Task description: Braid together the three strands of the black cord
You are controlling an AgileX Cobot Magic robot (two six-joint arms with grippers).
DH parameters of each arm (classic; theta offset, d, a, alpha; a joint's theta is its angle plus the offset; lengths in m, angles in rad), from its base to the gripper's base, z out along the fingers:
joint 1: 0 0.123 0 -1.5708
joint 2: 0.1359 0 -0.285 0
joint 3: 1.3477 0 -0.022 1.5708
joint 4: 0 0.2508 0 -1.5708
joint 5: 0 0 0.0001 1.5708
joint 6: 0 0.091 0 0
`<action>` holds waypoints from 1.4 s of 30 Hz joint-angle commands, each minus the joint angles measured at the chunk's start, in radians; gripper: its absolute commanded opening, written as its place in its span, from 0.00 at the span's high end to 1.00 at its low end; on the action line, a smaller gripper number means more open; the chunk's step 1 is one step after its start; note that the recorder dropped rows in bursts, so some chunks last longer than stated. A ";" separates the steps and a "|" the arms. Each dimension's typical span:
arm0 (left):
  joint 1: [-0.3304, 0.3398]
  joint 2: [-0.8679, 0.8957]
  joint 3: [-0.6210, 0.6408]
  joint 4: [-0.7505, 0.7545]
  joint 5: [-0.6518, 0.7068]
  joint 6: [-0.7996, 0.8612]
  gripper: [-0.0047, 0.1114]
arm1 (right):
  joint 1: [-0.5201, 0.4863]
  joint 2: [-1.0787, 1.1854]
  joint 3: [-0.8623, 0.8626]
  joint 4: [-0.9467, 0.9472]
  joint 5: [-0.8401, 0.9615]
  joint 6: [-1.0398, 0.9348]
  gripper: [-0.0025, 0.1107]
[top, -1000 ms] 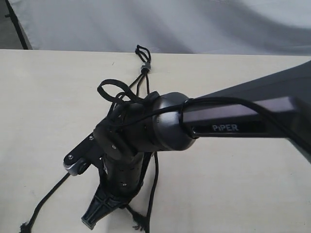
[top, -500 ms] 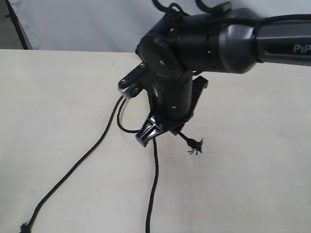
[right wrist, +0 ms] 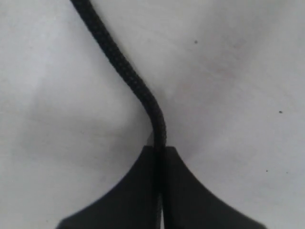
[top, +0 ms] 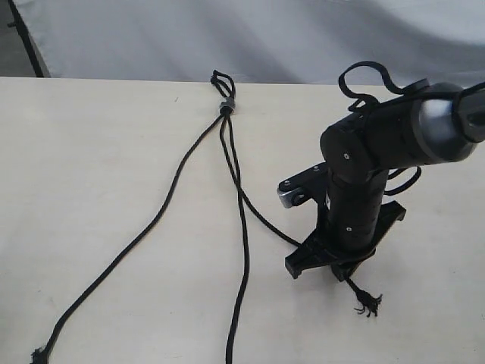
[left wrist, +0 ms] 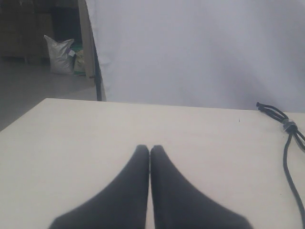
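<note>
While the right pincer [top: 337, 267] points down at the tabletop [top: 91, 152], its jaws are clenched on the right strand [top: 261, 217] of the black cord [top: 243, 235]. The right wrist view shows the woven string running in between tips pressed together. Beyond the grip, that strand's frayed tip [top: 369, 305] lies loose on the tabletop toward the near right corner.

The cord's grey band [top: 226, 105] sits close to the far edge, about midway along it, with short loops [top: 220, 79] just past it toward that edge. From the band the three strands fan out toward the near edge. The left strand [top: 155, 220] curves away to the near left corner, where its frayed end [top: 36, 354] lies. The middle strand [top: 241, 288] runs almost straight to the near edge, its end out of view. They are not braided together.

The left pincer [left wrist: 150, 150] is clenched on nothing, its tips touching, and hovers over bare tabletop well apart from the band.
</note>
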 commanded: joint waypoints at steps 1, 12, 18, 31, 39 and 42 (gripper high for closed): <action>0.004 -0.004 0.002 -0.002 -0.011 -0.006 0.95 | -0.007 -0.006 0.044 0.025 -0.014 -0.020 0.97; 0.004 -0.004 0.002 -0.002 -0.011 -0.006 0.95 | -0.007 -0.006 0.125 0.043 -0.051 -0.020 0.97; 0.004 -0.004 0.002 -0.002 -0.011 -0.006 0.95 | -0.007 -0.006 0.125 0.043 -0.068 -0.020 0.97; 0.004 -0.004 0.002 -0.002 -0.011 -0.006 0.95 | -0.007 -0.006 0.125 0.062 -0.116 -0.020 0.97; 0.004 -0.004 0.002 -0.002 -0.011 -0.006 0.95 | -0.007 -0.006 0.125 0.062 -0.134 0.016 0.88; 0.004 -0.004 0.002 -0.002 -0.011 -0.006 0.95 | -0.001 -0.006 0.125 0.062 -0.141 0.018 0.74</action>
